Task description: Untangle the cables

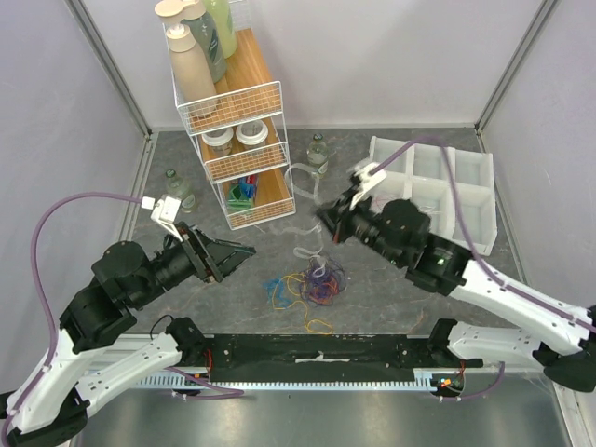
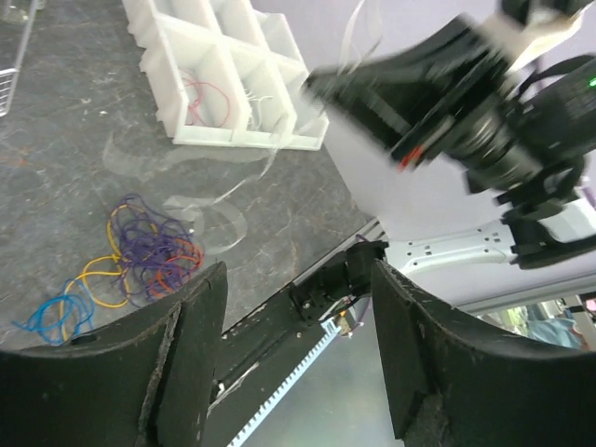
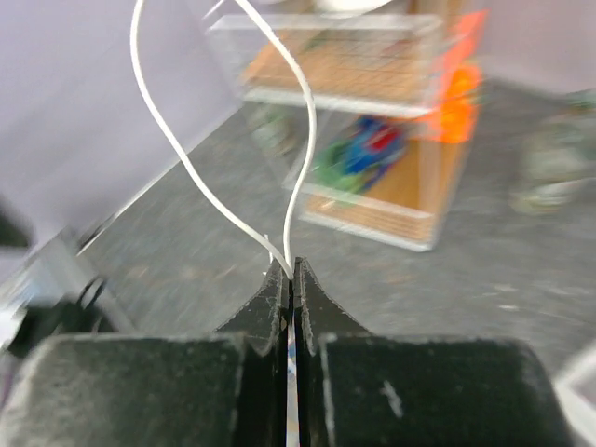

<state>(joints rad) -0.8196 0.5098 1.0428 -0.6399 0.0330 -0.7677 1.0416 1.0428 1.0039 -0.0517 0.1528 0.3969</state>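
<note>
**Grey table boxed in by pale walls**

A mottled dark-grey tabletop [image 1: 372, 307] forms the floor of the booth. Plain pale lilac walls close it in at 9 o'clock [image 1: 56, 112], 12 o'clock [image 1: 391, 65] and 3 o'clock [image 1: 549, 112], joined by slanting metal posts [image 1: 109, 65]. A white wire rack [image 1: 244, 158] with wooden shelves stands at 11 o'clock. A white compartment tray [image 1: 384, 149] lies at 2 o'clock. The light is soft and even.

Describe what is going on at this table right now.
The right fingers are shut on a white cable, holding it up off the table. The left fingers are open and empty, apart from the tangle of purple, yellow and blue cables lying on the table. A pink-red cable lies in one compartment of the white tray.
</note>
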